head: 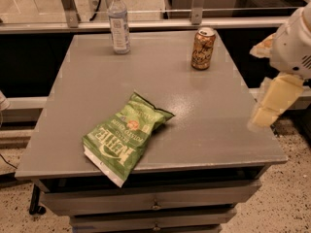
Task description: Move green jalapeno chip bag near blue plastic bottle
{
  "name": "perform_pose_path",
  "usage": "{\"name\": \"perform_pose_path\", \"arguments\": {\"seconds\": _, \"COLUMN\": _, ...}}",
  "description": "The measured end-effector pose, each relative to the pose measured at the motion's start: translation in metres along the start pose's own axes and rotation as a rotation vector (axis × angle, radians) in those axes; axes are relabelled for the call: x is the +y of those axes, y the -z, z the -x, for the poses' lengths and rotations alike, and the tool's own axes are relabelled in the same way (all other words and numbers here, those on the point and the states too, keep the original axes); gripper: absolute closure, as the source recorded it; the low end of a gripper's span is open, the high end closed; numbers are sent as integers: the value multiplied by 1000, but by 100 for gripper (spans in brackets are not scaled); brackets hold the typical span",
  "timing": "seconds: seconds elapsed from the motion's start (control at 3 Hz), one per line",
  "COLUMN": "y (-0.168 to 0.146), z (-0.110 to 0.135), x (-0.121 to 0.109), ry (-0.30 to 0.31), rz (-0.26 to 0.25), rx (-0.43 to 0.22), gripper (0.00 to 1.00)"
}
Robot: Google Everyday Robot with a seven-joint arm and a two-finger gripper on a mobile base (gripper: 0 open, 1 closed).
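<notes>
Hand (266, 89) beside table (204, 115); one bag (126, 137), one bottle (119, 23), one can (203, 48).

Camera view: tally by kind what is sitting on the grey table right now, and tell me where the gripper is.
Chip bags: 1, the green jalapeno chip bag, near the front edge
Bottles: 1, the blue plastic bottle, back left
Cans: 1, the tan-orange drink can, back right
Total: 3 on the table
The gripper hangs off the table's right side, holding nothing.
</notes>
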State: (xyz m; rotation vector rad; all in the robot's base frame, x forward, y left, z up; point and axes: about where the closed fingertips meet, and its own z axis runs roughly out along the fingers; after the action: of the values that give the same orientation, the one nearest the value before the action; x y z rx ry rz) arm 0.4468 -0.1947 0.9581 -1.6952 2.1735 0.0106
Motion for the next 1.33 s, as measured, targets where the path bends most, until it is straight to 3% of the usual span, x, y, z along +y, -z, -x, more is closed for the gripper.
{"name": "perform_pose_path", "arguments": {"seconds": 0.67, "y": -88, "z": 57, "x": 25, "ry": -2, "rz": 145, "rx": -282, "gripper": 0}}
{"name": "perform_pose_path", "arguments": {"seconds": 1.33, "y": -144, "z": 121, "x": 46, "ry": 20, "rz": 238, "rx": -466, "gripper": 0}}
